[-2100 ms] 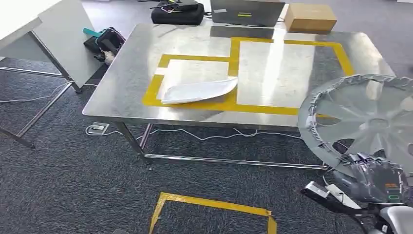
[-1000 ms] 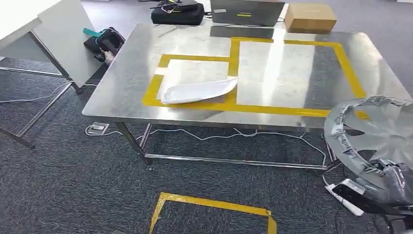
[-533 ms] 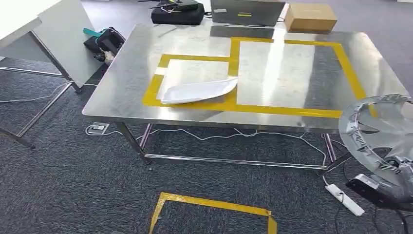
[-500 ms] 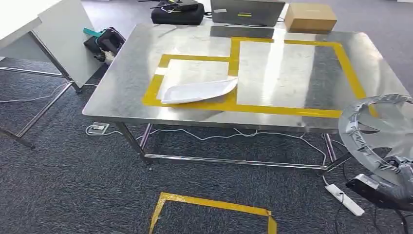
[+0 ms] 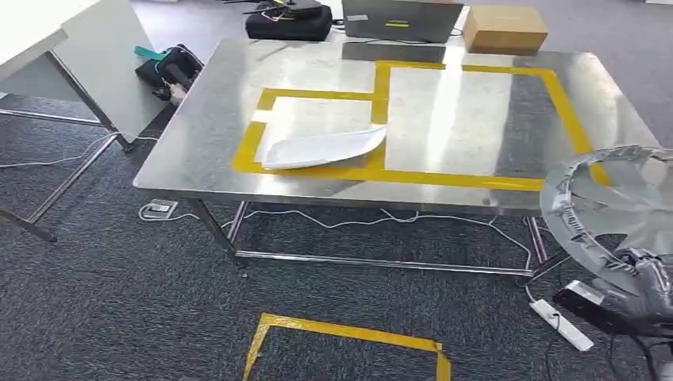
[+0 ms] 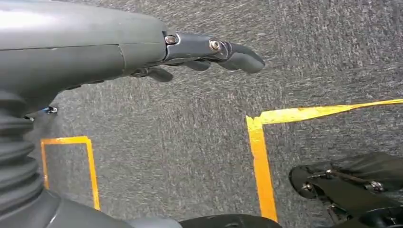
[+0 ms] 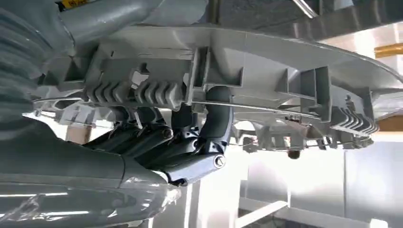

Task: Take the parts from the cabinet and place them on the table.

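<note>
- A white board panel on a metal frame stood at the far left, with a black bag with teal trim on the grey carpet beside it.
- The left hand hung above the carpet and yellow floor tape; its fingers were extended and apart, holding nothing.
- The stainless-steel table carried yellow tape rectangles. A white curved plastic panel lay on the table, inside the smaller left rectangle, overlapping its near edge.
- A black case, a grey laptop and a brown cardboard box sat along the table's far edge.
- A white power strip lay on the carpet below the table's near right corner.
- The silver plastic wheel cover was held up at the table's near right corner, tilted, its upper rim overlapping the tabletop edge in the head view.
- The right hand gripped the cover's lower rim; in the right wrist view its fingers were hooked around the ribbed inner edge.
</note>
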Robot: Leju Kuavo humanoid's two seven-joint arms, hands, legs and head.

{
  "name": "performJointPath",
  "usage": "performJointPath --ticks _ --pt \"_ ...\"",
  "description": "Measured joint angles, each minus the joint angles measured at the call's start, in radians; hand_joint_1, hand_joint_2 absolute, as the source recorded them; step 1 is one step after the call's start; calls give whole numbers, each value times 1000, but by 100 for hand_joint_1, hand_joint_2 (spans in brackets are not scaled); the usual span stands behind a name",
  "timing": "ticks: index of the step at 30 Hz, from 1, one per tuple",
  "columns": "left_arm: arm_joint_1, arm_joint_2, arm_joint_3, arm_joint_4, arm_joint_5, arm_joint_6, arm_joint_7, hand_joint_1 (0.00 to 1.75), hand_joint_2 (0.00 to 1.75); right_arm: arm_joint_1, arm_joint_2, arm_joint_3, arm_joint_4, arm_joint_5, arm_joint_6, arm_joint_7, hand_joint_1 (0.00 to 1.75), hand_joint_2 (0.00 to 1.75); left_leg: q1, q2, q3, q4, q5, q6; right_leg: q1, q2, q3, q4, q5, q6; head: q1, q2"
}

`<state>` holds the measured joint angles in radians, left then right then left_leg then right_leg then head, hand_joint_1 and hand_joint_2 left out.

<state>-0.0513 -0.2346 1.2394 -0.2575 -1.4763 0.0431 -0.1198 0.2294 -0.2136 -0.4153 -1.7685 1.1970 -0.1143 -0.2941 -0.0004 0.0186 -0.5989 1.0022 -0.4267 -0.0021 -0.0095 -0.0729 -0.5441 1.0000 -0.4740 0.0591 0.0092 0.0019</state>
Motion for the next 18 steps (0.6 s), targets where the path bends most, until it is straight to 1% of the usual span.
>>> performJointPath --ticks 3,7,9,12,14,15,16,17,18 --pt "-2 1 0 0 -2 2 3 0 175 -33 0 111 11 40 -25 43 175 175 0 0 0 0 1 -1 0 1 0 1 0 0 0 0" --pt "-5 4 0 0 -4 8 6 0 175 -106 0 301 46 83 -33 90 175 175 0 1 0 0 2 -1 0 1 -2 3 1 -1 0 0" --pt "-8 8 0 0 -5 13 9 0 175 -144 2 398 72 87 -37 108 175 175 -2 1 0 1 1 0 -2 0 -2 2 2 1 0 0" --pt "-7 15 0 0 -5 21 17 0 175 -179 3 498 101 91 -37 120 175 175 -5 1 -1 2 -2 5 -5 -2 -1 2 1 3 0 0" --pt "-7 19 0 0 -5 24 21 0 175 -185 3 543 114 92 -40 125 175 175 -10 -1 -2 2 -3 11 -9 -7 0 -1 2 6 -1 0" --pt "-7 19 0 0 -5 26 23 0 175 -186 3 559 119 92 -41 129 175 175 -10 -2 -6 -3 -7 17 -9 -8 5 -1 6 12 -2 0" --pt "-6 21 0 0 -5 27 24 0 175 -182 3 570 123 92 -44 132 175 175 -9 -5 -6 -8 -10 24 -10 -5 5 11 14 22 0 0" --pt "-7 22 0 0 -5 28 24 0 175 -178 3 575 124 92 -44 133 175 175 -5 -13 5 -10 -6 31 -13 -4 5 12 10 23 0 0" --pt "-6 22 0 0 -5 30 24 0 175 -175 3 580 126 92 -46 135 175 175 -1 -15 13 -15 -4 32 -15 24 -10 28 -9 22 3 0"
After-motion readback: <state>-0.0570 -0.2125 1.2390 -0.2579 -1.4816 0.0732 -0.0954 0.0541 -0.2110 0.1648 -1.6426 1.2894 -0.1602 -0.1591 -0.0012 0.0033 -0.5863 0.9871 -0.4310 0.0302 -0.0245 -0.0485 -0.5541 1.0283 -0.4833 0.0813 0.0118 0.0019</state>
